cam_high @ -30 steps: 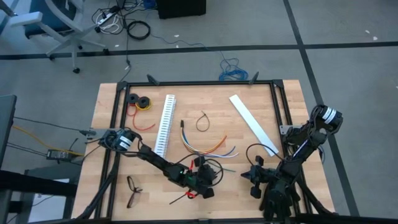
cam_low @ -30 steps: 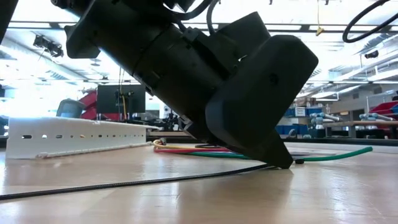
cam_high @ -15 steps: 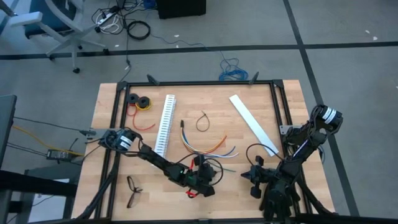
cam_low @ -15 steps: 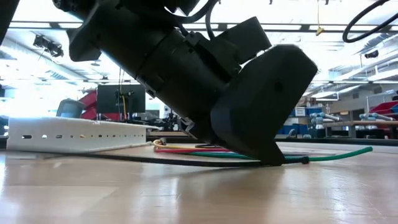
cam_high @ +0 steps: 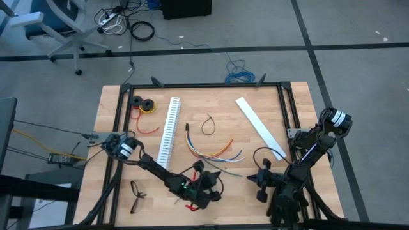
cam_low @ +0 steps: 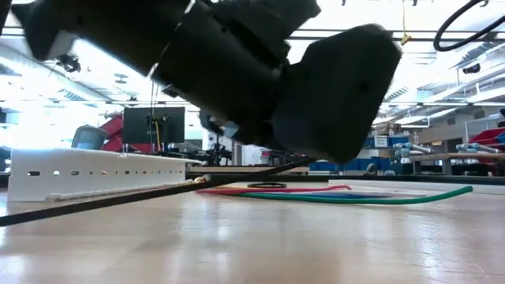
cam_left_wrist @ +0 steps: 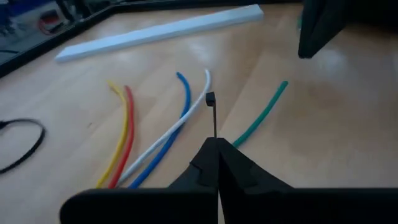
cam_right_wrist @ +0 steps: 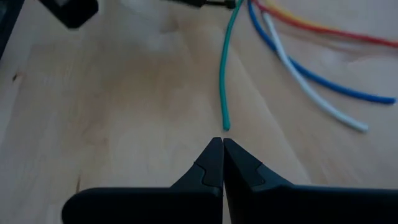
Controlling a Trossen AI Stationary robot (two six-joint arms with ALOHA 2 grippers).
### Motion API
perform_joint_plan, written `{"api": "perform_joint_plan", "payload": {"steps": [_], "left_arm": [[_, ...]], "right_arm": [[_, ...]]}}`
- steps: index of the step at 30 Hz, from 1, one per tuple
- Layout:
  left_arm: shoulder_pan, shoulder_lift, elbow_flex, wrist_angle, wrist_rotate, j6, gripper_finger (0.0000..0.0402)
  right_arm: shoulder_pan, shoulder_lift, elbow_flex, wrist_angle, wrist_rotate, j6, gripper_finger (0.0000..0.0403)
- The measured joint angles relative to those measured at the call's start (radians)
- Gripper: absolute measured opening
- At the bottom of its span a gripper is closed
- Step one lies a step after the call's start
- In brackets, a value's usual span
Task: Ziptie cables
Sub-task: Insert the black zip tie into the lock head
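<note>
Left end effector (cam_left_wrist: 214,163) is pinched on a ziptie (cam_left_wrist: 211,115), lifted off the tabletop (cam_high: 300,121); next, carry it to the cables (cam_high: 214,151); right end effector (cam_right_wrist: 222,163) is closed, empty, waiting nearby.

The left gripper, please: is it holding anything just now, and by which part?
The left gripper is shut on a black ziptie, pinching it a short way below its square head, which pokes out past the fingertips. The right gripper is shut and holds nothing.
</note>
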Motion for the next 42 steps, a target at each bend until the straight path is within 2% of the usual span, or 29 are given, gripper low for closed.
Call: {"api": "perform_joint_plan", "payload": {"steps": [5,10,18,21,25,29,33,37,42], "left_arm": [[-0.003,-0.012,-0.092,0.180,-0.037,-0.001,0.0001],[-0.003,-0.083,-0.275,0.455,-0.048,0.001,0.0000],[-0.002,-0.128,-0.581,1.171,-0.085,0.165,0.0000],[-0.003,-0.129,-0.648,1.357,-0.085,0.239,0.0000],[0.000,-0.137,-0.681,1.384,-0.099,0.267,0.0000],[0.009,-0.138,-0.674,1.386,-0.084,0.271,0.0000],[0.012,-0.138,-0.668,1.387,-0.068,0.299,0.0000],[0.018,-0.138,-0.675,1.387,-0.060,0.319,0.0000],[0.075,-0.138,-0.694,1.386,0.029,0.309,0.0000]], "right_arm": [[0.000,0.000,0.000,0.000,0.021,0.000,0.0000],[-0.005,0.000,0.000,0.001,0.021,-0.007,0.0000],[-0.070,0.000,0.000,0.051,0.020,-0.067,0.0000],[-0.118,0.000,0.000,0.142,-0.010,-0.162,0.0000],[-0.206,0.000,0.000,0.268,-0.099,-0.364,0.0000],[-0.337,-0.018,-0.027,0.387,-0.273,-0.525,0.0000],[-0.486,-0.033,-0.109,0.636,-0.459,-0.664,0.0000],[-0.622,-0.033,-0.184,0.863,-0.615,-0.734,0.0000],[-0.744,-0.033,-0.237,0.955,-0.752,-0.723,0.0000]]}}
